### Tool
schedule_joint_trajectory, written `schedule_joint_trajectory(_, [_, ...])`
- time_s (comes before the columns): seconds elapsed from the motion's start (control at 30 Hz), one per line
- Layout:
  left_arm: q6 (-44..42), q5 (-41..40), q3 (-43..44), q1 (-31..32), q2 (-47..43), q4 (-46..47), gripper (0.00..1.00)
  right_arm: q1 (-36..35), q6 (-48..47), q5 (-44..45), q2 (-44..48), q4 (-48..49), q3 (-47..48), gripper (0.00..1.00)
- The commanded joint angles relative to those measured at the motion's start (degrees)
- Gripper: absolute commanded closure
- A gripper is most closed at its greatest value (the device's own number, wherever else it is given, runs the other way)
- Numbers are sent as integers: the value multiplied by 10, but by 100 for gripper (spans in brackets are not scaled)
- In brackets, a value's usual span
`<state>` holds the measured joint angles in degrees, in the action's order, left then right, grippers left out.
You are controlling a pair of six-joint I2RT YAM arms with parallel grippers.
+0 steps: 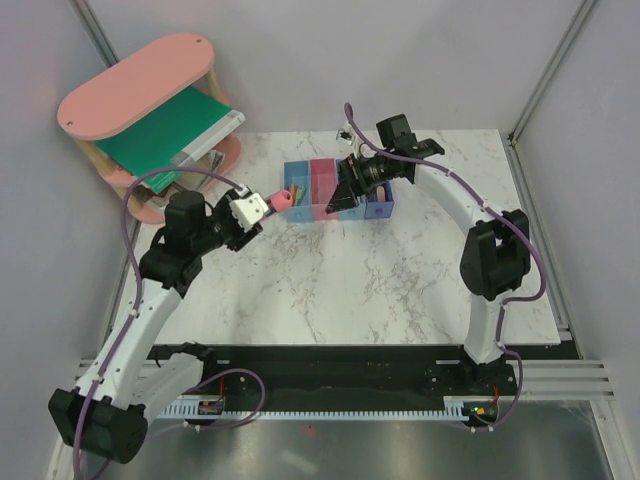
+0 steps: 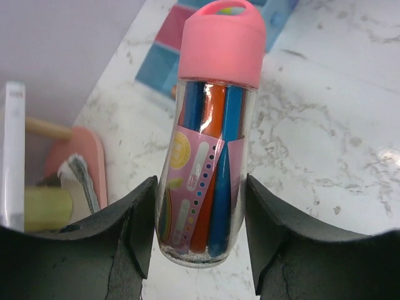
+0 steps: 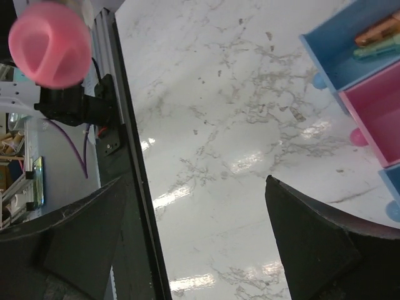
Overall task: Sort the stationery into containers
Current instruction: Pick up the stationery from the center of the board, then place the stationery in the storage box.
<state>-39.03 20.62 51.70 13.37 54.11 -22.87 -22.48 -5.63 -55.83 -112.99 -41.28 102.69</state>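
Observation:
My left gripper point(image 1: 262, 207) point(image 2: 200, 182) is shut on a stubby clear tube with a pink cap point(image 2: 209, 119), full of blue and orange sticks. It holds the tube above the table, just left of the containers, cap point(image 1: 284, 200) pointing at them. The containers point(image 1: 335, 190) are a joined row of light blue, pink, light blue and dark blue bins. My right gripper point(image 1: 350, 185) point(image 3: 195, 181) hangs open and empty over the row. In the right wrist view, the left light blue bin point(image 3: 331, 53) holds an orange stick point(image 3: 375, 31) and a mint-green capsule point(image 3: 375, 50); the pink bin point(image 3: 375, 115) looks empty.
A pink oval-topped shelf point(image 1: 135, 85) stands at the back left with a large green book point(image 1: 175, 135) sticking out of it. Grey enclosure walls close the left, back and right. A black rail point(image 1: 350, 365) runs along the table's near edge.

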Motion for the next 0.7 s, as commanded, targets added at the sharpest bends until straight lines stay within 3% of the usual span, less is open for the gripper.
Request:
schedule_joint_trajectory(0.0, [-70, 0, 35, 69, -13, -9, 98, -19, -9, -76, 57, 1, 32, 2])
schedule_joint_trajectory(0.37, [-92, -38, 74, 108, 54, 12, 98, -31, 0, -149, 113, 1, 15, 2])
schedule_joint_trajectory(0.67, [-82, -41, 116, 128, 81, 21, 98, -46, 7, -120, 110, 23, 6, 2])
